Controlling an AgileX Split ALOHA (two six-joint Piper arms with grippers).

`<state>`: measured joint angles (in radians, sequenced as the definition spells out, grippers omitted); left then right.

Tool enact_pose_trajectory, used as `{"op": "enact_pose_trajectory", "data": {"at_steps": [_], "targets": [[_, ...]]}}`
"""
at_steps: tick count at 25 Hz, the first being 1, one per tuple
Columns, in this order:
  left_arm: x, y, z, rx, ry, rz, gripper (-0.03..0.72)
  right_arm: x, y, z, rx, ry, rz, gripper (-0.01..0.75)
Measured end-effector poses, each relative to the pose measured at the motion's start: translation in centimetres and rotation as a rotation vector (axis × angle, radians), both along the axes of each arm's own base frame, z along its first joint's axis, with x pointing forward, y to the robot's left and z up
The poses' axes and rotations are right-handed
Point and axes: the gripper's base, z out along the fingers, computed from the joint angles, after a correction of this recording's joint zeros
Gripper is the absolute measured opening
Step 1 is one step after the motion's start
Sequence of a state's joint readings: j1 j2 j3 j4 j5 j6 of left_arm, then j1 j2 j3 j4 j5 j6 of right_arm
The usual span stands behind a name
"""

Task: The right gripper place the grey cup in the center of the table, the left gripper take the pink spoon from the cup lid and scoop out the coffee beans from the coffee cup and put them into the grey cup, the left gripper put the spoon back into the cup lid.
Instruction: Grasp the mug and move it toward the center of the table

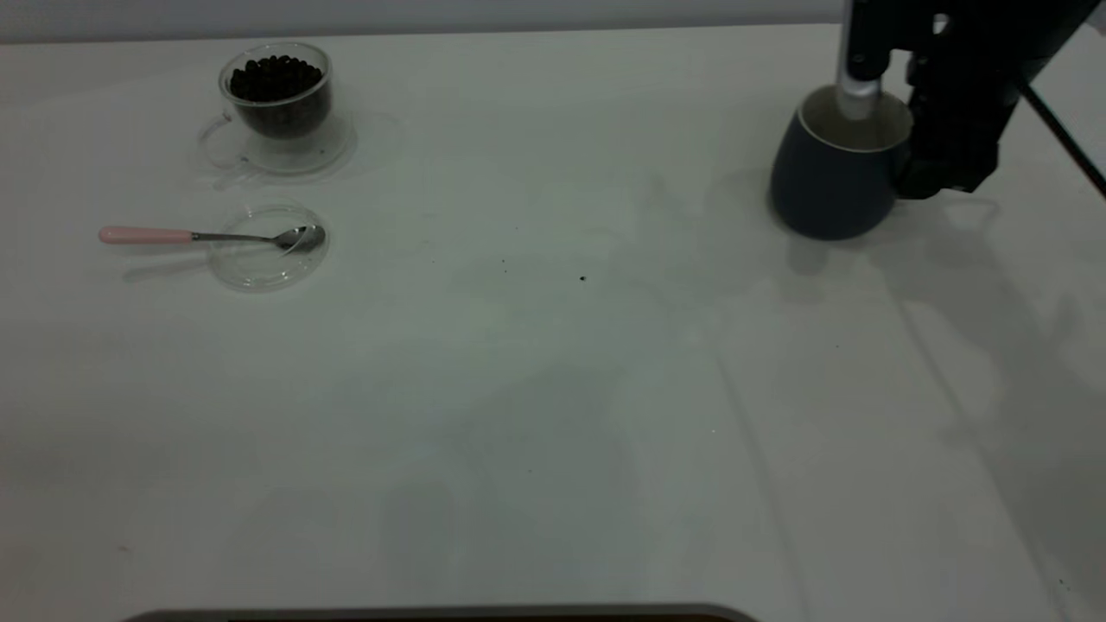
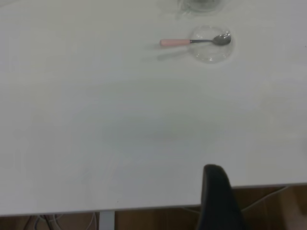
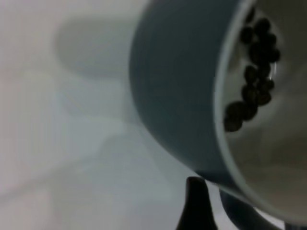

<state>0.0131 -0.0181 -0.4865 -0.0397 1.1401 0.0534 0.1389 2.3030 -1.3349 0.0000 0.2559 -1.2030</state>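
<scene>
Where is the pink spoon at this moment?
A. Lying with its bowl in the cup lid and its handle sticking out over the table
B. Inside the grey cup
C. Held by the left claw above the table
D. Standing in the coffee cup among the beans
A. The pink spoon lies with its metal bowl inside the cup lid, its pink handle reaching out over the table; no claw is near it.
</scene>
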Motion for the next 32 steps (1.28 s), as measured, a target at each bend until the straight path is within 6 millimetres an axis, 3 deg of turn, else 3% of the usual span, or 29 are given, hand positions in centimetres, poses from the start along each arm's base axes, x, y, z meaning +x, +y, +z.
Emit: {"op": "enact_pose_trajectory", "data": {"at_steps": [8, 19, 26, 29, 32], "targets": [[0.0, 0.0, 0.0, -0.001, 0.000, 0.001, 0.505, -0.9, 5.7, 0.1, 0.045, -0.012, 0.079, 0.597], [0.0, 0.0, 0.0, -0.001, 0.000, 0.001, 0.505, -3.7, 14.2, 0.2, 0.221, -0.015, 0.049, 0.596], [0.0, 0.0, 0.0, -0.001, 0.000, 0.001, 0.505, -4.5, 16.9, 0.6, 0.335, -0.036, -0.051, 0.596], [0.0, 0.0, 0.0, -0.001, 0.000, 0.001, 0.505, -4.7, 17.1, 2.5, 0.387, -0.012, -0.088, 0.595], [0.0, 0.0, 0.0, -0.001, 0.000, 0.000, 0.505, -5.2, 16.9, 7.4, 0.474, 0.039, -0.127, 0.595]]}}
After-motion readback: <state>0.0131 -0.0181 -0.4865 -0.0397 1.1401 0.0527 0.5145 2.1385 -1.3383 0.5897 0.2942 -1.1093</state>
